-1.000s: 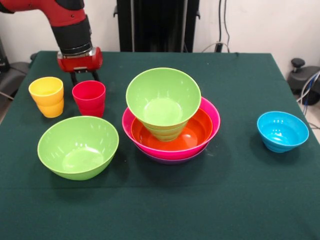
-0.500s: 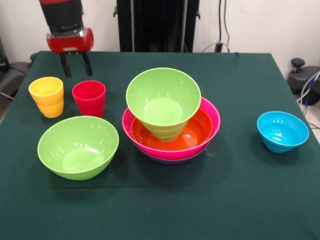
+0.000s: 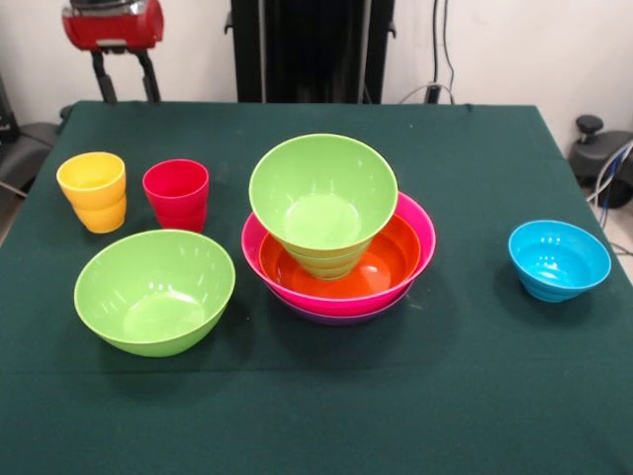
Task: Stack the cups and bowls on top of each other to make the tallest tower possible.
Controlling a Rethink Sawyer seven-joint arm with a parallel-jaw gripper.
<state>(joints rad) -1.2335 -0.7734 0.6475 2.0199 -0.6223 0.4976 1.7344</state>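
The tower stands mid-table: a purple bowl (image 3: 341, 317) lowest, a hot pink bowl (image 3: 420, 230) in it, an orange bowl (image 3: 391, 262) inside that, and a large lime green bowl (image 3: 322, 203) on top, over another lime piece. A second large lime green bowl (image 3: 154, 291) sits alone at the front left. Behind it stand a red cup (image 3: 176, 194) and a yellow cup (image 3: 93, 191), both upright. A small sky blue bowl (image 3: 559, 259) rests at the right. My gripper (image 3: 124, 79) hangs high at the top left, open and empty, well above and behind the cups.
The green cloth table (image 3: 316, 416) ends at both sides. Black equipment (image 3: 312, 49) stands behind the table's far edge, with cables (image 3: 613, 168) at the right.
My gripper has risen from just behind the red cup to the top left corner, drifting left. The cups and bowls have not moved.
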